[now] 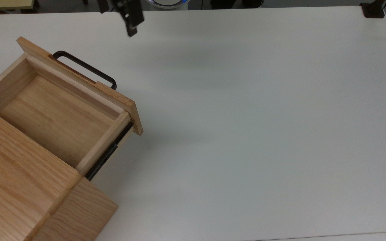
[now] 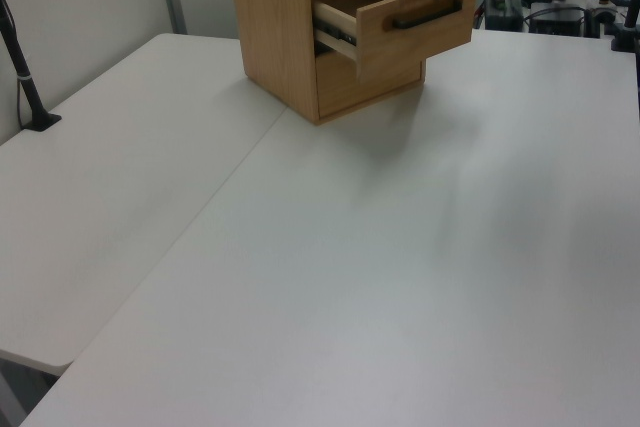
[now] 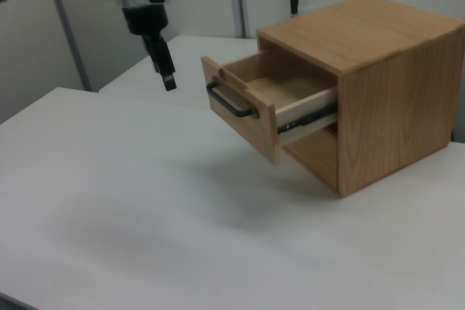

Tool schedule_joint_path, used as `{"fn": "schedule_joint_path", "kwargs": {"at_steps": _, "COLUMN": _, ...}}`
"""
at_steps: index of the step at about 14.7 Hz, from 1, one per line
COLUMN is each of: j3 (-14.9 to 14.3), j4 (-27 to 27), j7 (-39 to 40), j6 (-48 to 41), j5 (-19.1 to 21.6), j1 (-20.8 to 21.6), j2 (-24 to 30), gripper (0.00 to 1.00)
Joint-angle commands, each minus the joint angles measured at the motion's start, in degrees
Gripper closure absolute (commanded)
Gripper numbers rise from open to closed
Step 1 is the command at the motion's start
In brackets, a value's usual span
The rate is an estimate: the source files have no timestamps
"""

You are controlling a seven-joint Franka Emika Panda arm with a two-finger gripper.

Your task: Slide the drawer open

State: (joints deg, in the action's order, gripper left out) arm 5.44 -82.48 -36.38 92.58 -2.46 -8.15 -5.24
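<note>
Drawer (image 1: pixel 59 110) pulled well out of the cabinet (image 3: pixel 378 85), nothing inside.

It sits at the top view's left on the white table (image 1: pixel 246 117), black handle (image 1: pixel 85 68) facing out. The gripper (image 3: pixel 168 78) hangs in the air, apart from the handle, holding nothing; its fingers are spread fully open.

Drawer (image 3: pixel 251 99) protrudes from cabinet (image 3: pixel 378 85) on table (image 3: pixel 145 215).
</note>
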Motion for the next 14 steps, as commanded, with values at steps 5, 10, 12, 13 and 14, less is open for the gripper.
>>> {"fn": "schedule_joint_path", "kwargs": {"at_steps": 5, "j3": -1.04, "j4": -11.12, "j7": 35.80, "j6": 1.19, "j5": -0.79, "j1": 0.69, "j2": 8.41, "gripper": 0.00}}
{"fn": "schedule_joint_path", "kwargs": {"at_steps": 10, "j3": -3.59, "j4": -11.03, "j7": 39.72, "j6": 1.11, "j5": -0.79, "j1": 1.21, "j2": 8.50, "gripper": 0.00}}
{"fn": "schedule_joint_path", "kwargs": {"at_steps": 12, "j3": -3.59, "j4": -10.94, "j7": 39.11, "j6": 1.37, "j5": -0.53, "j1": 1.47, "j2": 8.32, "gripper": 0.00}}
{"fn": "schedule_joint_path", "kwargs": {"at_steps": 13, "j3": -3.59, "j4": -10.86, "j7": 38.93, "j6": 2.59, "j5": -0.36, "j1": 1.73, "j2": 8.15, "gripper": 0.00}}
{"fn": "schedule_joint_path", "kwargs": {"at_steps": 14, "j3": -3.59, "j4": -10.85, "j7": 39.02, "j6": 2.95, "j5": -0.35, "j1": 1.82, "j2": 8.15, "gripper": 0.00}}
